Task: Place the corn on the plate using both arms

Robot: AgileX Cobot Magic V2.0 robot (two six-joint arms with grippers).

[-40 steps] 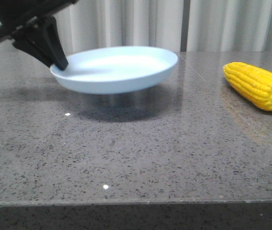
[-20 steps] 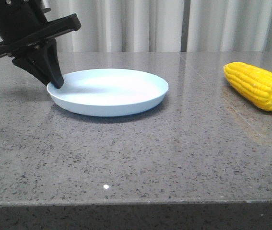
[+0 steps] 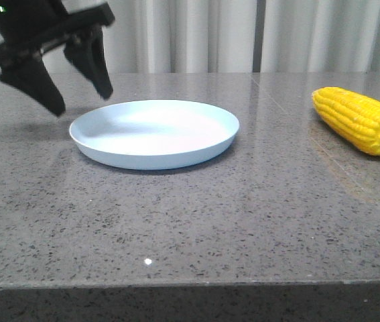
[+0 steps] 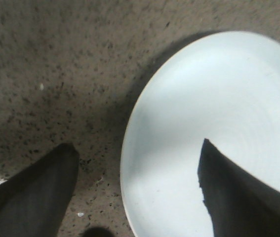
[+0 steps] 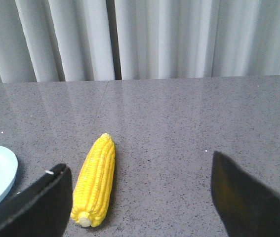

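Now left claw [image 3: 81, 94] wide, empty, above plate [image 3: 155, 134]

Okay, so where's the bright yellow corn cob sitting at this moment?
In the front view, the bright yellow corn cob lies on the grey speckled stone table at the far right, well apart from the round pale-blue plate, its pale stub end nearest the camera.

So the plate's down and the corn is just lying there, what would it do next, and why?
Probably the right gripper comes down over the corn. The plate sits flat on the table with nothing in it, and the left gripper is open above its rim, holding nothing. The corn lies apart from the plate, untouched, and the right gripper's open fingers already point its way.
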